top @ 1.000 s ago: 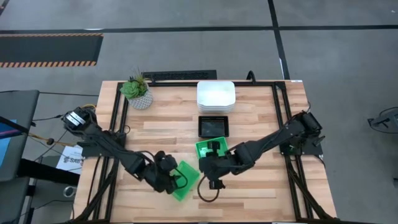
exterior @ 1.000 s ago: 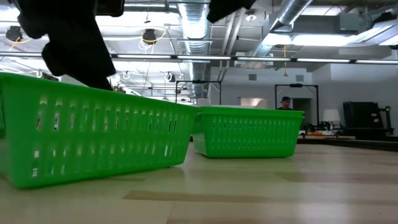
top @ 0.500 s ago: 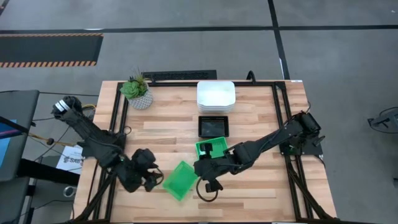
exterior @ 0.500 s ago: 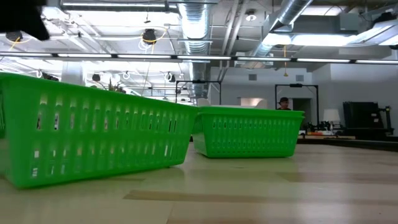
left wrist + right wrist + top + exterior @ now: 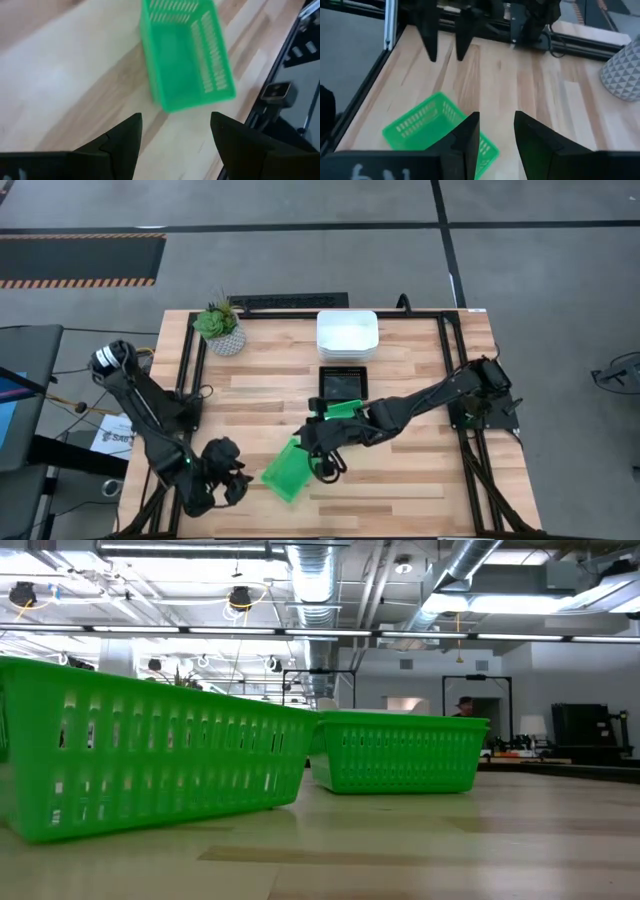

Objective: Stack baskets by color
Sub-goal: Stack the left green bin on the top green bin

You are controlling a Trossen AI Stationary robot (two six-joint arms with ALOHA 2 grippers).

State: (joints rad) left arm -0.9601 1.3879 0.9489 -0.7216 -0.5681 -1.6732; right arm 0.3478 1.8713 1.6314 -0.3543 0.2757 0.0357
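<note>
Table top [image 5: 260, 380]: pale wood planks, visible grain, smooth with a slight sheen in the low view; frame [image 5: 450, 360] around it looks like black matt metal. Green baskets [image 5: 150, 765] [image 5: 400, 752]: bright plastic, slotted mesh sides, mildly glossy; black basket [image 5: 344, 384] plastic by look, dull; white baskets [image 5: 348, 333] solid, smooth plastic. Plant pot [image 5: 622, 70]: grey-white triangle-patterned surface, matt; both arms' fingers [image 5: 120, 142] [image 5: 465, 140] dark, matt, plastic-like.

One camera looks straight down on the wooden-slat bench [image 5: 260, 385], one skims it level, two ride the wrists.
</note>
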